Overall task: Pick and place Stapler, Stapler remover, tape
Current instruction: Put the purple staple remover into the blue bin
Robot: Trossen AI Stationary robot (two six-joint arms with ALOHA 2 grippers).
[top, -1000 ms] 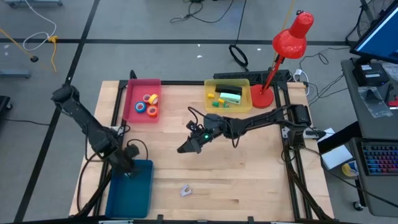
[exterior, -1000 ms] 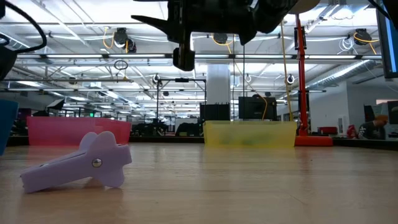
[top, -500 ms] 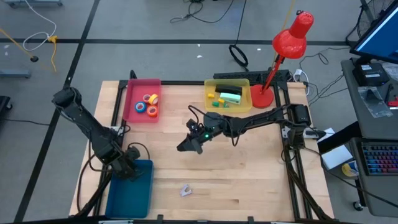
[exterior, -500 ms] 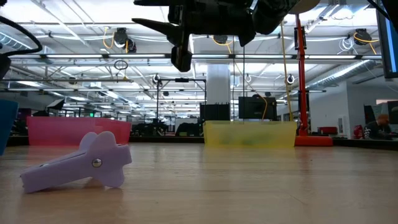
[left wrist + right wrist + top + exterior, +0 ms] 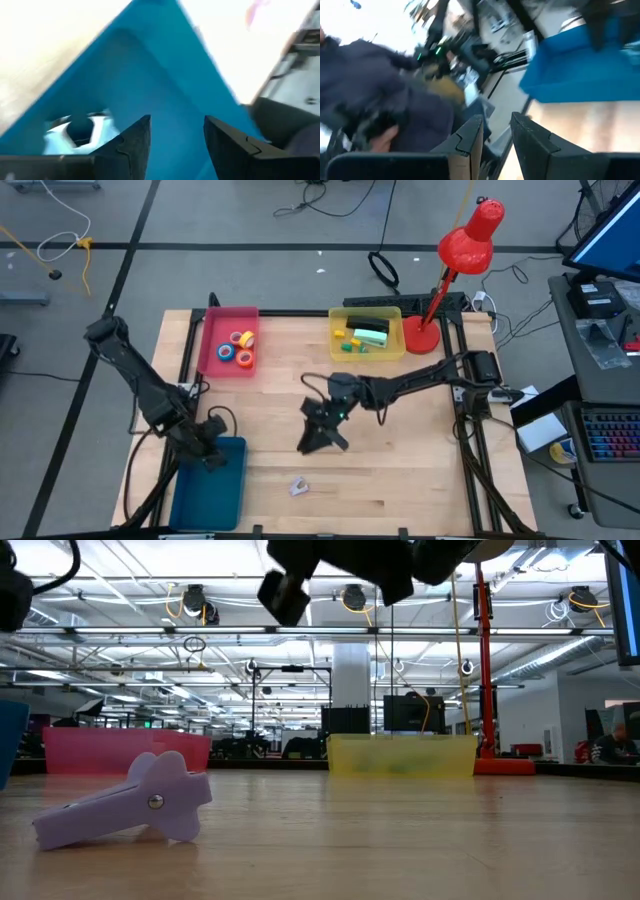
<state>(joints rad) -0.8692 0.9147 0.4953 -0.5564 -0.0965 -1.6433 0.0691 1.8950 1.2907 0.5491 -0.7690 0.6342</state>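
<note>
The lavender staple remover (image 5: 298, 486) (image 5: 125, 805) lies on its side on the bare wood near the table's front edge. Several small tape rolls (image 5: 241, 346) lie in the pink bin (image 5: 212, 340) at the far left. My left gripper (image 5: 212, 455) (image 5: 176, 132) hangs open over the far end of the blue bin (image 5: 215, 492). On that bin's floor lies a pale blurred thing (image 5: 75, 132); whether it is the stapler I cannot tell. My right gripper (image 5: 310, 446) (image 5: 496, 132) hovers high above mid-table, narrowly open, with nothing between its fingers.
A yellow bin (image 5: 395, 342) with small green and yellow pieces stands at the far middle, and a red desk lamp (image 5: 455, 260) rises beside it at the far right. Bare wood lies between the bins and the staple remover. A person shows beyond the table's edge in the right wrist view.
My right gripper has swung toward the table's near edge and rolled about its own axis, so its fingers now point toward the front instead of the left. It stays high above the wood. The staple remover has not moved.
</note>
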